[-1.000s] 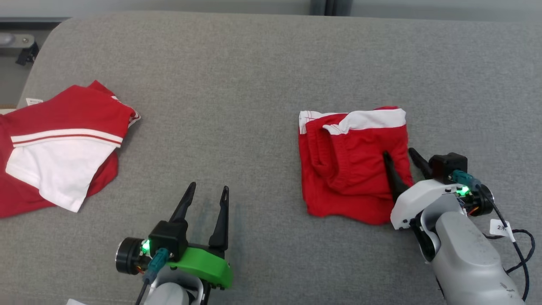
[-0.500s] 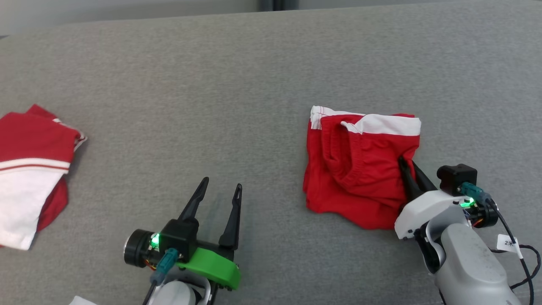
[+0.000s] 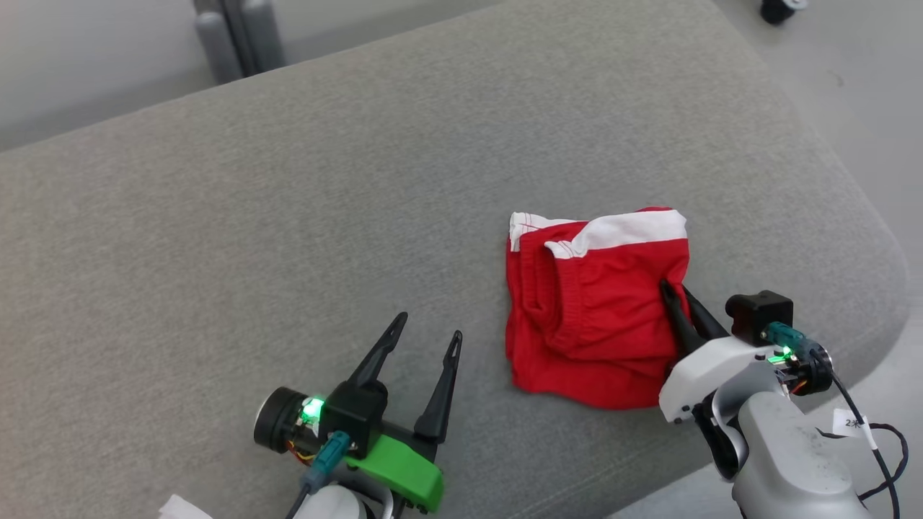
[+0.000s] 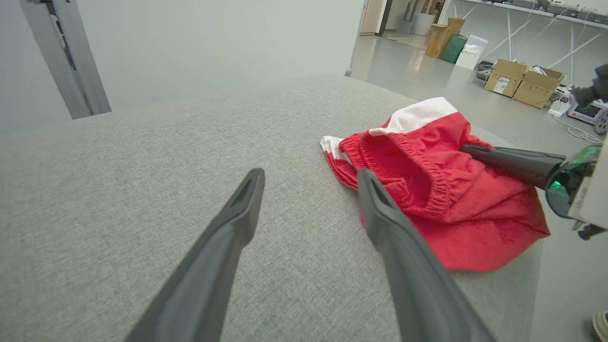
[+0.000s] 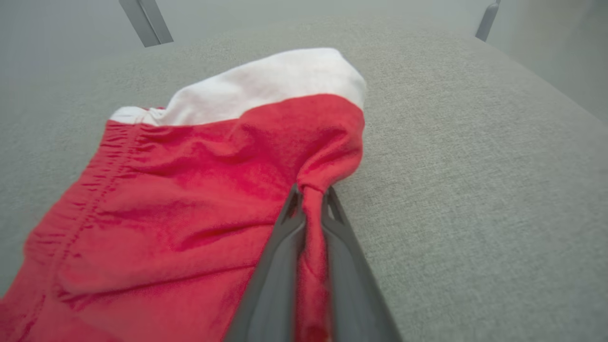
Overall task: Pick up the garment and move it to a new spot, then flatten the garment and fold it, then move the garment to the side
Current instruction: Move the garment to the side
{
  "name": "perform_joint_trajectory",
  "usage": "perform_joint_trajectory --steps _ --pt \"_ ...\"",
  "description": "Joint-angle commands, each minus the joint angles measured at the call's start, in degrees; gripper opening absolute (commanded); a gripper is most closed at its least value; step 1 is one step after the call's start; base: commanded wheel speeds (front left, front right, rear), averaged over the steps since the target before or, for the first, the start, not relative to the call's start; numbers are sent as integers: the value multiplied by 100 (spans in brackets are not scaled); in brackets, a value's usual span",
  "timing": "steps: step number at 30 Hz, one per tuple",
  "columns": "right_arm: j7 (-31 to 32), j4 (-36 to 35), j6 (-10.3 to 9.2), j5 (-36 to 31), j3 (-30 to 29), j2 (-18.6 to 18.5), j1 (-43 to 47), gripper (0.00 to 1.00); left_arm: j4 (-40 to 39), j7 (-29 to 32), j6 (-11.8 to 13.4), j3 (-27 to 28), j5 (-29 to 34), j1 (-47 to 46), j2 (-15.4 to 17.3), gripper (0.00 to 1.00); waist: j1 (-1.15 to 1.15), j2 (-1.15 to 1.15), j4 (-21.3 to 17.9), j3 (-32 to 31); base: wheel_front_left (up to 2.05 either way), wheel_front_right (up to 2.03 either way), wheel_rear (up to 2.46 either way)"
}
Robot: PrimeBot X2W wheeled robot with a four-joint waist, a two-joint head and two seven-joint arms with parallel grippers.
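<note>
The garment (image 3: 595, 317), folded red shorts with a white band along the far edge, lies on the grey cushion (image 3: 288, 238) toward its right end. My right gripper (image 3: 674, 292) is shut on the garment's right edge, and the right wrist view shows a pinch of red cloth (image 5: 311, 209) squeezed between the two dark fingers. My left gripper (image 3: 429, 326) stands open over bare cushion, a little to the left of the garment (image 4: 441, 190), holding nothing. The right gripper's fingers (image 4: 510, 161) lie across the garment at the right of the left wrist view.
The cushion's rounded right edge (image 3: 876, 238) drops to the floor just beyond the garment. Grey upright posts (image 3: 231, 36) stand behind the cushion. Cardboard boxes (image 4: 522, 83) sit on the floor far off to the right.
The right gripper went from open astride the garment's right edge to shut on it. The head camera has swung right, so the red and white shirt at the left has left the picture.
</note>
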Motion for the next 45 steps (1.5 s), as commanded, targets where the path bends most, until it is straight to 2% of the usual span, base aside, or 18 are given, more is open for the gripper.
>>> perform_joint_trajectory --steps 1,9,14,18,23,26,32,33,34,35,40,45 --pt "-2 -6 -11 -58 -3 -19 17 0 42 -4 -30 -5 47 -53 39 100 0 0 -553 16 0 0 0" --pt "-2 1 -11 -511 -289 -27 -425 0 155 -4 -139 101 314 -261 39 100 0 0 -207 513 0 0 0" --pt "-2 34 -11 -737 -632 -226 -1074 0 187 -4 -208 194 512 -554 80 100 0 0 151 1064 0 0 0" --pt "-2 205 -11 -985 -990 -512 -1770 0 126 -4 -247 252 628 -818 193 100 0 0 411 1621 0 0 0" --pt "-2 734 -11 -1597 -1553 -1045 -2517 0 54 -4 -280 273 707 -1111 323 100 0 0 679 2148 0 0 0" --pt "-2 1054 -11 -2055 -2023 -1399 -2827 0 36 -3 -288 255 742 -1247 350 100 0 0 823 2334 0 0 0" --pt "-3 1139 -11 -2765 -3161 -1715 -3148 0 35 6 -282 319 726 -1335 388 100 0 0 992 2408 0 0 0" --pt "-2 1078 -11 -2850 -3326 -1740 -3185 3 38 9 -273 349 720 -1337 384 100 0 0 1007 2409 0 0 0" --pt "-2 989 -11 -2992 -3477 -1746 -3219 56 58 13 -272 377 716 -1331 387 100 0 0 1025 2406 0 0 0" --pt "-2 937 -11 -3107 -3577 -1712 -3223 100 74 18 -272 400 718 -1320 388 100 0 0 1035 2396 0 0 0" --pt "-2 418 -11 -3331 -3937 -1375 -3260 100 188 30 -273 509 676 -1201 361 100 0 0 1069 2215 0 0 0" --pt "-2 -233 -11 -2840 -3524 -970 -3035 100 192 21 -249 631 623 -1038 248 100 0 0 1120 1819 0 0 0"
